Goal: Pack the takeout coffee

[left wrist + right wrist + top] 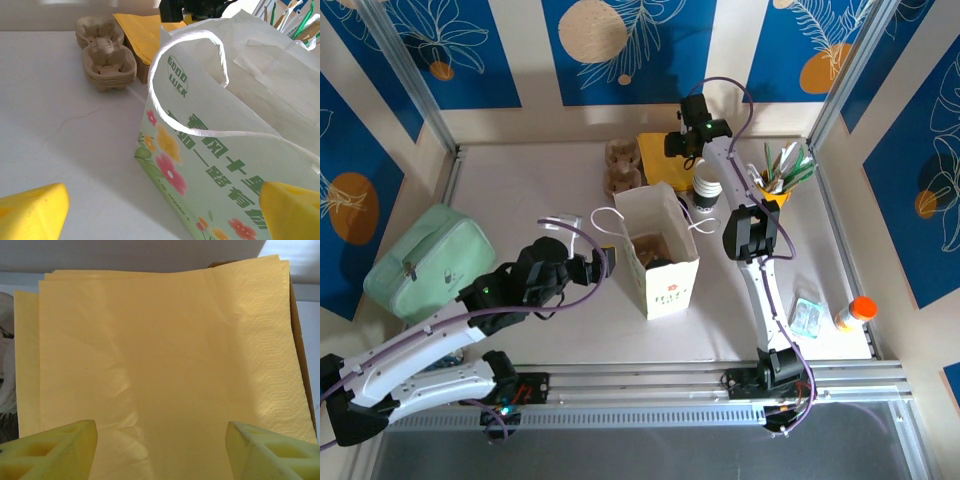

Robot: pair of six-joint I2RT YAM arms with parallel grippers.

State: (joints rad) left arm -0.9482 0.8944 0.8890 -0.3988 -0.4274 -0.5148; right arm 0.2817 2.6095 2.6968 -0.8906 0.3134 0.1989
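A white paper bag (660, 255) with flower print (220, 150) stands open at mid-table. Inside it I see a brown cup carrier (648, 245) and a dark round lid (660, 263), seemingly the takeout coffee; its side is hidden by the bag. My left gripper (605, 262) is open just left of the bag, and in the left wrist view the gripper (160, 215) has nothing between its yellow fingertips (32, 212). My right gripper (686, 150) hovers open at the back over a stack of yellow napkins (165, 355), with nothing between its fingers (55, 452).
Brown pulp cup carriers (622, 167) lie at the back, left of the napkins. A stack of white-rimmed cups (707, 185) and a yellow holder of utensils (778, 178) stand at the back right. A mint pouch (430, 262) sits at the left, and an orange-capped bottle (855, 312) at the right.
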